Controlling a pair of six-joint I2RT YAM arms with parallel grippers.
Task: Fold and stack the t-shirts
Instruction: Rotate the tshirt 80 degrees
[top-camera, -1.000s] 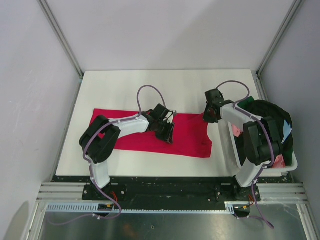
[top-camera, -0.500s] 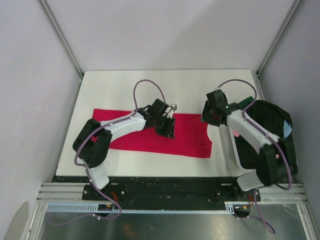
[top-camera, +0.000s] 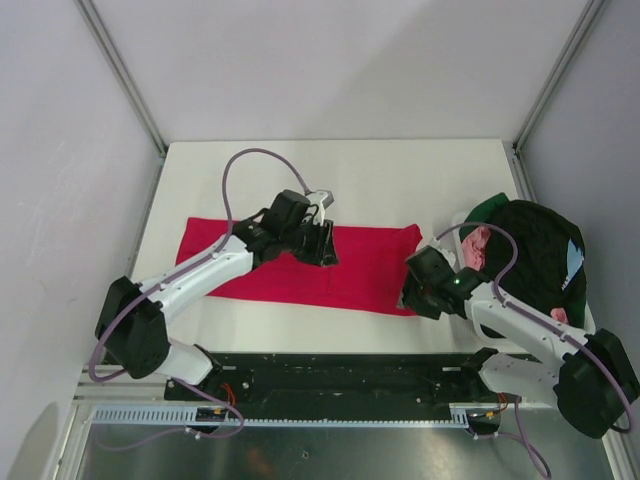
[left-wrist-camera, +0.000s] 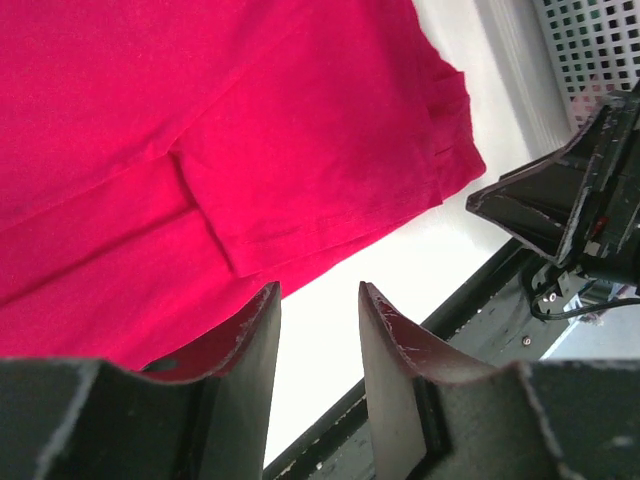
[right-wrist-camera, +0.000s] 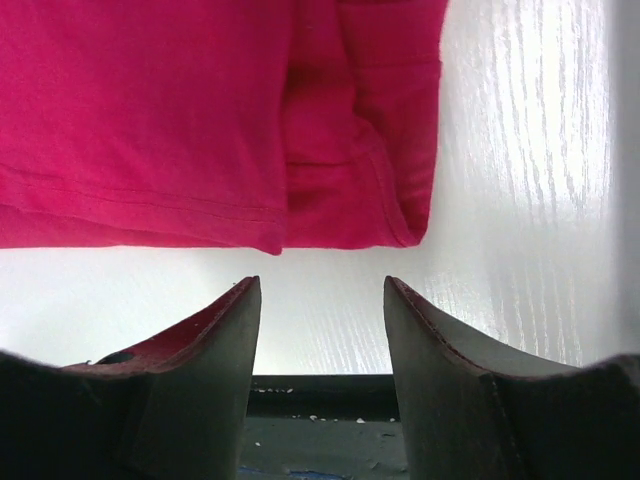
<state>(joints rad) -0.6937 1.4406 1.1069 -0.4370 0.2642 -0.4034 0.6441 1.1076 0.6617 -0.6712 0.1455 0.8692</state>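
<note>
While red t-shirt (top-camera: 370, 270) lies on table (top-camera: 400, 180), left claw (left-wrist-camera: 318, 292) is held parted over it, right claw (right-wrist-camera: 320, 283) parted at its corner.

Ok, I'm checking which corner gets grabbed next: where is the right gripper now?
In the top view the right gripper is open at the near right corner of the red t-shirt, left of the dark clothes pile.

top: overhead, far | wrists: close, looking down | shared: red t-shirt (top-camera: 370, 272) right end
</note>
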